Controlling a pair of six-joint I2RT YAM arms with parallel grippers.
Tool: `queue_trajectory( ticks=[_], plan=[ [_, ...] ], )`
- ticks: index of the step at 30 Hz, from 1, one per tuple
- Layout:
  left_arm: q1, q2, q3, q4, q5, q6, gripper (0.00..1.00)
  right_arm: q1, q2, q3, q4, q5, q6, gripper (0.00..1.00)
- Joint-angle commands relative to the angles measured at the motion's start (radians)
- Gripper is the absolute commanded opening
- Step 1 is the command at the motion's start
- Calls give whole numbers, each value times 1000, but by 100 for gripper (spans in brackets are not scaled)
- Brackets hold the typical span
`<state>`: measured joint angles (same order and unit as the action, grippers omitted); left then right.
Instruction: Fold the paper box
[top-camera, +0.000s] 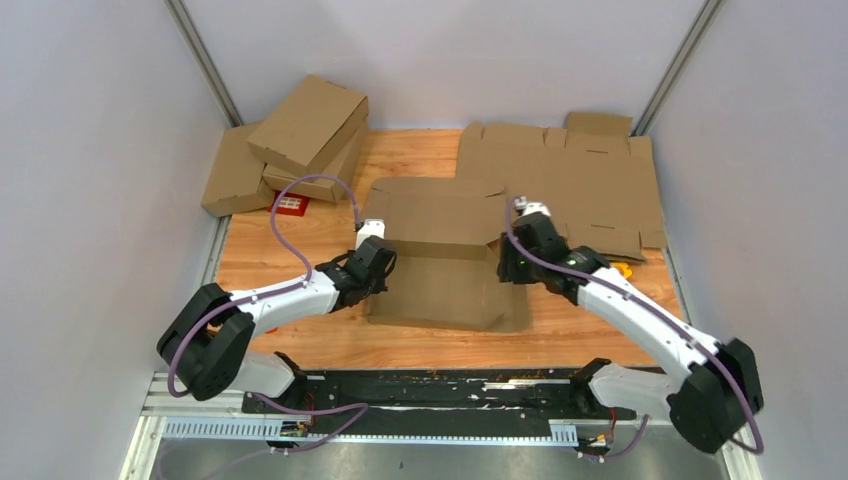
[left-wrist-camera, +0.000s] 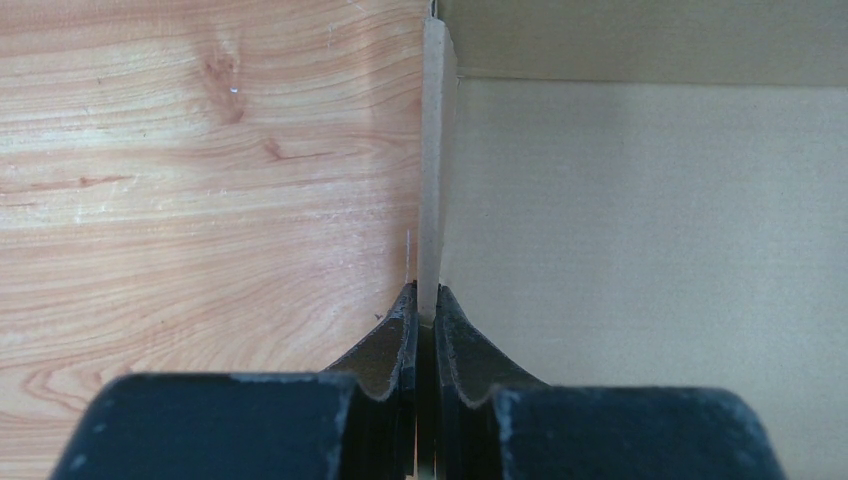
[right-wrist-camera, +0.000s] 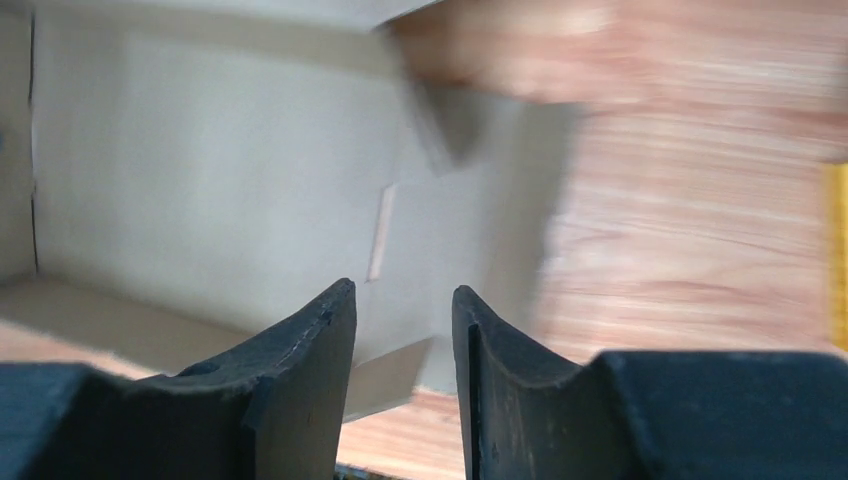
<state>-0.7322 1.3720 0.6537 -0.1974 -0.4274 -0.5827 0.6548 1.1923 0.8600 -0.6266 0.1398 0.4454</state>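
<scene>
Left gripper (left-wrist-camera: 425, 300) pinches the upright left wall of the box (top-camera: 445, 285), fingers tight on the cardboard. Right gripper (right-wrist-camera: 400, 292) hangs at the box's right edge, fingers parted and holding nothing. Box lies mid-table (top-camera: 265, 262), near side of a flat blank (top-camera: 590, 185).

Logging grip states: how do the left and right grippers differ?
The left gripper is shut on the paper box's raised side flap; the right gripper is open, empty. The left gripper is at the box's left side, the right gripper at its right. Both are black.
</scene>
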Motion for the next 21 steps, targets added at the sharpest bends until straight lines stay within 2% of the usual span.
queue_trajectory(
  ticks=[1, 3, 6, 8, 15, 21],
  plan=[
    [1, -5, 6, 9, 25, -19, 0, -185, -191, -76, -9, 83, 32, 41],
    [9, -10, 2, 16, 46, -20, 0, -271, -280, -153, 42, 80, 60, 44],
    [26, -26, -5, 19, 68, -25, 0, -331, -360, -248, 79, 162, 129, 57],
    [42, -49, -22, 34, 97, -30, 0, -348, -366, -281, 89, 170, 153, 59],
    [80, -193, -91, 83, 119, -46, 0, -373, -259, -319, 148, 85, 146, 59],
    [109, -254, -126, 101, 147, -59, 0, -383, -115, -347, 259, -143, 82, 59]
  ],
)
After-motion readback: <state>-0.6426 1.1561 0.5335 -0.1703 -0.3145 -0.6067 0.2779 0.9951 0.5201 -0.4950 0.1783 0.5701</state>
